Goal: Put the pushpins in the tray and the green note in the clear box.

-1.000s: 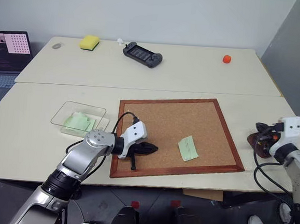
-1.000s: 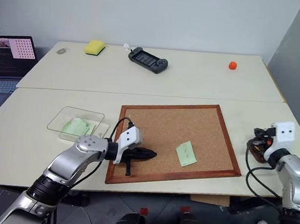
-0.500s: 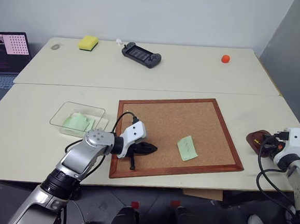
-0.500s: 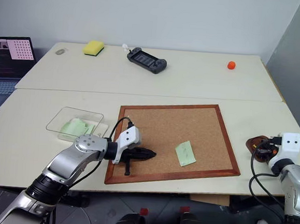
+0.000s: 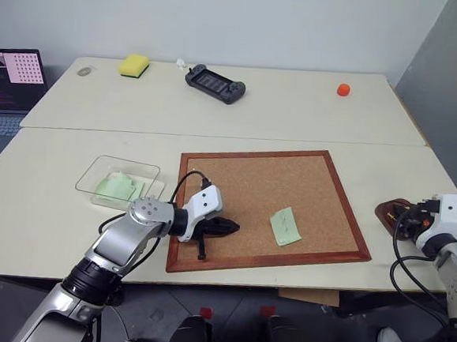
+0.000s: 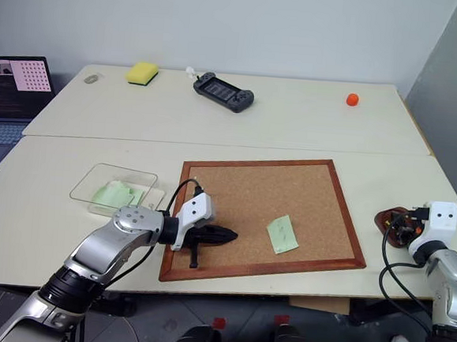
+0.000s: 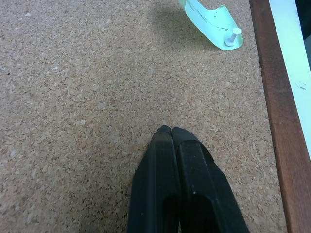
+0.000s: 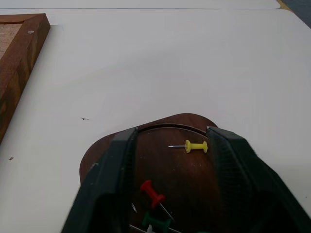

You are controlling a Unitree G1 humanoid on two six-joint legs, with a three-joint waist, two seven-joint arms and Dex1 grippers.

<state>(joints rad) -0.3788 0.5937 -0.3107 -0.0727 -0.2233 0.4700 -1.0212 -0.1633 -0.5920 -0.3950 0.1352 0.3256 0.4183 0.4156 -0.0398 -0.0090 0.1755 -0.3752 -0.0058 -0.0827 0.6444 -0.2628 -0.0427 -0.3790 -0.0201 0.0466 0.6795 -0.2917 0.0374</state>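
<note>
Our right gripper (image 8: 167, 194) hangs spread wide and empty over the tray (image 8: 165, 127) near the tabletop's right edge, yellow, red and green pushpins (image 8: 196, 146) inside. Our left gripper (image 7: 171, 133) is pressed shut, empty, on the corkboard (image 5: 243, 180); the green note (image 5: 286, 225) lies pinned there, the clear box (image 5: 118, 181) left of it.

Under the left gripper's (image 7: 167, 130) matt black fingers the cork board (image 7: 73, 97) looks rough and granular, its frame (image 7: 274, 116) smooth reddish wood. Ahead of them a thin paper green note (image 7: 206, 19) curls. Between the right gripper's (image 8: 170, 141) fingers, the tray (image 8: 170, 170) is glossy dark brown, holding plastic-headed pushpins (image 8: 194, 145)
</note>
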